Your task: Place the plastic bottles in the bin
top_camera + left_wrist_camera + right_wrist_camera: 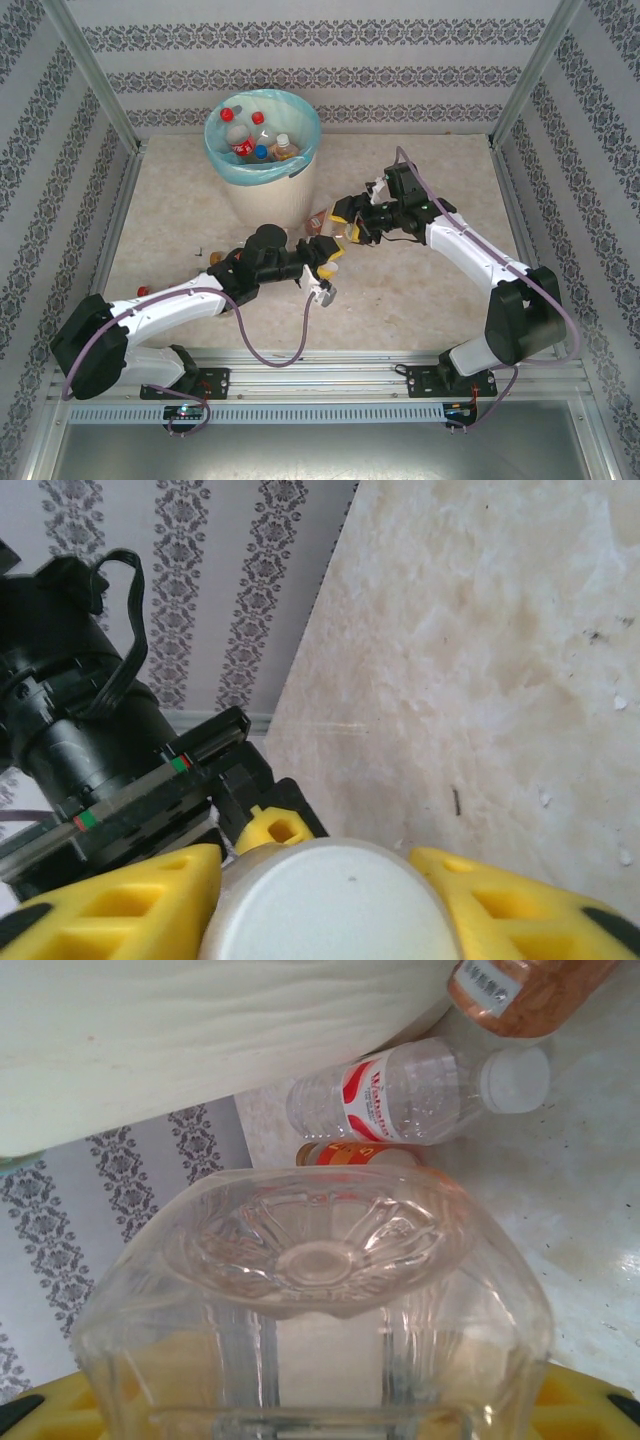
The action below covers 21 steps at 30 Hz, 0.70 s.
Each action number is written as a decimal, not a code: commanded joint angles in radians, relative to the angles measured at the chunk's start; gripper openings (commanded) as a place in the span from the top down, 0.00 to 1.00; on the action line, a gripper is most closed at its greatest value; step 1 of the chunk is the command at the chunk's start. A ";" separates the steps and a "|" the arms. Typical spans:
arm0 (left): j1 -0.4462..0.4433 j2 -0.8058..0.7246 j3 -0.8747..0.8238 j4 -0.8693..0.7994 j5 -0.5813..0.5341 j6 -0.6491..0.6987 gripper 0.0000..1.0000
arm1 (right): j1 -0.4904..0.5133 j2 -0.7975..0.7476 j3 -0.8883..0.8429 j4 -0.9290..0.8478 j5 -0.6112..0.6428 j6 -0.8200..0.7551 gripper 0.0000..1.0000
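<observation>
Marbled bench, bin by its far edge: a clear bottle is clasped by the right hand, a white-capped bottle by the left hand, presumably for binning.

Damask-striped walls around beige marbled tabletop

Clear glossy plastic bottle; smooth marbled table.
</observation>
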 commanded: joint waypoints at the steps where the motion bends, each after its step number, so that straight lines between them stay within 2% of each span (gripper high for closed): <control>1: -0.014 -0.005 -0.022 0.055 -0.009 0.025 0.63 | 0.010 -0.027 0.003 0.003 -0.029 0.000 0.59; 5: -0.015 -0.024 -0.049 0.146 0.013 -0.031 0.85 | 0.008 -0.026 0.001 0.005 -0.026 -0.003 0.54; 7: -0.015 -0.037 -0.046 0.158 0.014 -0.062 0.95 | 0.003 -0.030 0.008 -0.013 -0.018 -0.016 0.40; 8: -0.015 -0.045 -0.038 0.159 0.012 -0.084 0.99 | -0.004 -0.037 0.012 -0.027 -0.009 -0.028 0.31; 10: -0.015 -0.063 -0.010 0.151 0.007 -0.138 1.00 | -0.036 -0.070 0.011 -0.049 0.021 -0.061 0.14; 12: -0.014 -0.079 0.022 0.167 -0.008 -0.247 1.00 | -0.103 -0.115 -0.025 -0.051 0.062 -0.106 0.07; 16: -0.011 -0.078 0.187 0.192 -0.179 -0.573 1.00 | -0.322 -0.227 -0.171 0.006 0.086 -0.061 0.03; 18: -0.006 -0.066 0.320 0.090 -0.292 -0.700 1.00 | -0.376 -0.276 -0.201 0.003 0.099 -0.074 0.02; 21: 0.042 -0.012 0.566 -0.142 -0.420 -0.902 1.00 | -0.391 -0.317 -0.192 -0.082 0.153 -0.157 0.02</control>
